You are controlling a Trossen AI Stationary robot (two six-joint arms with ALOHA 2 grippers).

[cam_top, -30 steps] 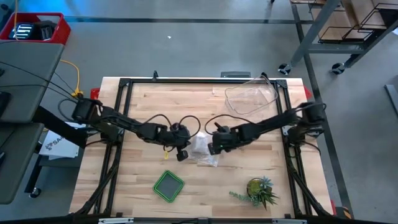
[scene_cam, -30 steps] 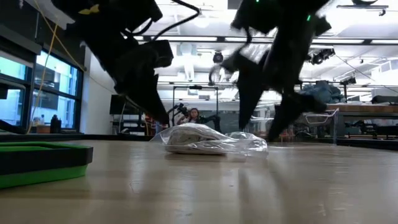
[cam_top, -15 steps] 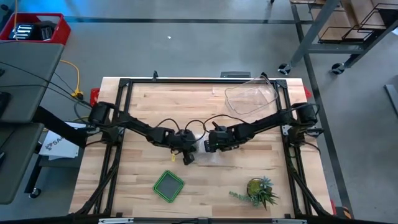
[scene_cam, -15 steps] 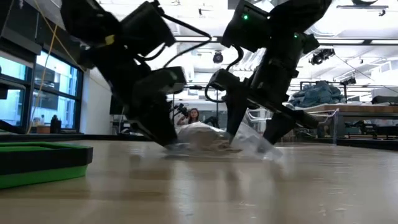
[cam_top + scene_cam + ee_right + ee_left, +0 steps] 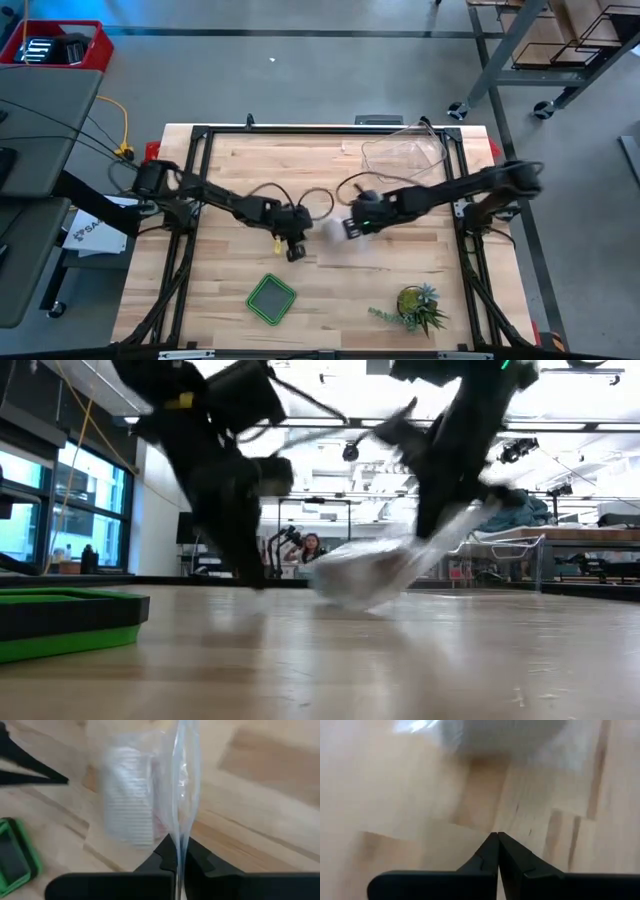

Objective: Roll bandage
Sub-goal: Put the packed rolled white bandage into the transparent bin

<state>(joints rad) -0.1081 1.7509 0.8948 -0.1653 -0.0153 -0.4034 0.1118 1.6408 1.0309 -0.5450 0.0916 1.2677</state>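
The wooden counter (image 5: 240,180) holds both dark arms near its middle. The right hand (image 5: 177,851) has pinched the edge of the clear plastic bag (image 5: 400,555) and lifts it off the counter. The bandage (image 5: 129,795) is a white roll inside that bag. The left hand (image 5: 497,840) is shut tight, holds nothing, and sits just beside. This step looks like getting the bandage out. Next, the bag probably needs opening.
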